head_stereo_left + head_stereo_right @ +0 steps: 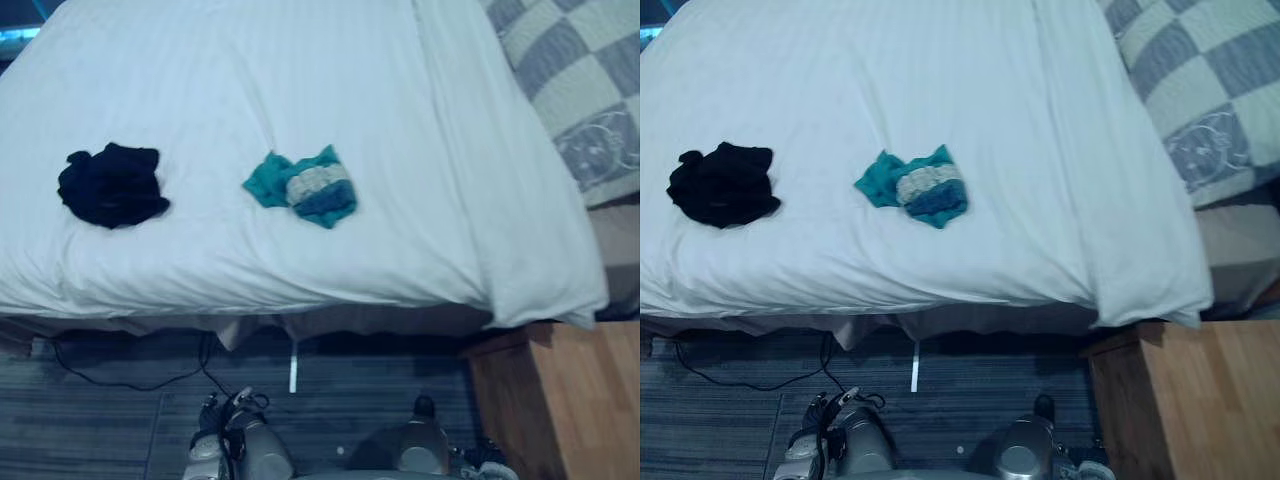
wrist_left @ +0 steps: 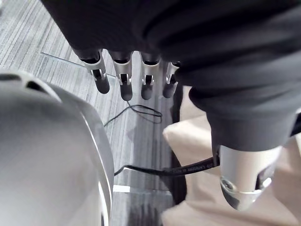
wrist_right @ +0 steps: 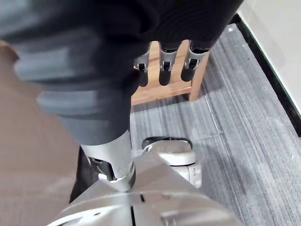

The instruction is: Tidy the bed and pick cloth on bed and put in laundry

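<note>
White bed (image 1: 300,80), black cloth (image 1: 112,185), teal cloth (image 1: 305,187), checked pillow (image 1: 575,80), robot hands (image 2: 125,80) (image 3: 163,63) slack

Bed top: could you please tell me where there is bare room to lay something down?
The white cover lies bare beyond both cloths, in the gap between the black cloth and the teal cloth, and from the teal cloth across to the checked quilt. Tightest is the strip between the cloths and the near edge.
</note>
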